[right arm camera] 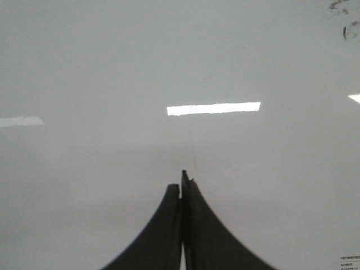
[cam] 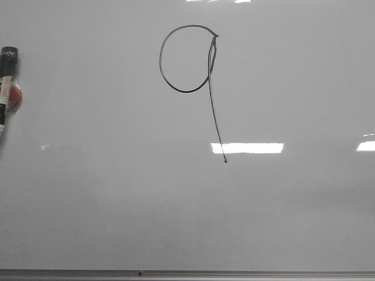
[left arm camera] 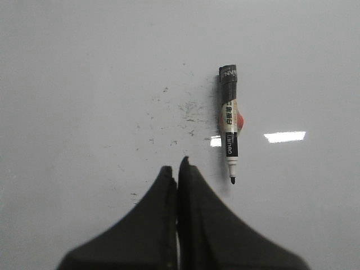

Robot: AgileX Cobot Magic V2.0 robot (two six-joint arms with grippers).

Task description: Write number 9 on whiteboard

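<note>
The number 9 [cam: 210, 82] is drawn in thin black line on the whiteboard [cam: 117, 193], a round loop with a long slanted tail. A marker [cam: 7, 82] lies on the board at the far left edge, uncapped. It also shows in the left wrist view [left arm camera: 229, 121], tip bare, lying apart from my left gripper [left arm camera: 175, 167], which is shut and empty. My right gripper [right arm camera: 183, 181] is shut and empty over bare board. Neither gripper shows in the front view.
The board's grey metal edge strip [cam: 187, 273] runs along the near side. Bright light reflections [cam: 246, 147] lie on the board. Faint smudges [left arm camera: 188, 109] mark the board beside the marker. A small label [right arm camera: 350, 261] sits at the corner of the right wrist view.
</note>
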